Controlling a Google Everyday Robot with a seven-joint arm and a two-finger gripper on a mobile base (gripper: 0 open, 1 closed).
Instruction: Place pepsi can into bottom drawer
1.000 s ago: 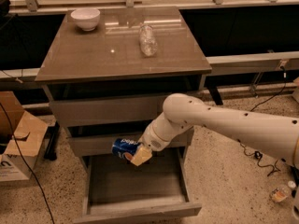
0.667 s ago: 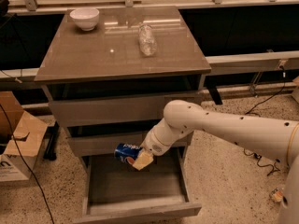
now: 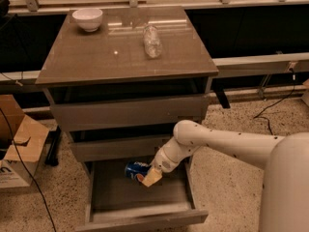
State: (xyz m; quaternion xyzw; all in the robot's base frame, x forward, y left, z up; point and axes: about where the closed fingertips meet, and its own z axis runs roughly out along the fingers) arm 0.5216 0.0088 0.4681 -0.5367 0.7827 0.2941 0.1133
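Down low, the tool (image 3: 148, 177) is clamped on the pepsi can (image 3: 135, 170), holding it sideways over the open bottom drawer (image 3: 145, 215).

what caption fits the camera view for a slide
Gripper holds the pepsi can over the open bottom drawer, bowl and bottle on the cabinet top.

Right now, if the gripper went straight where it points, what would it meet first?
Probably the floor of the bottom drawer: the gripper, holding the pepsi can, points down-left above it.
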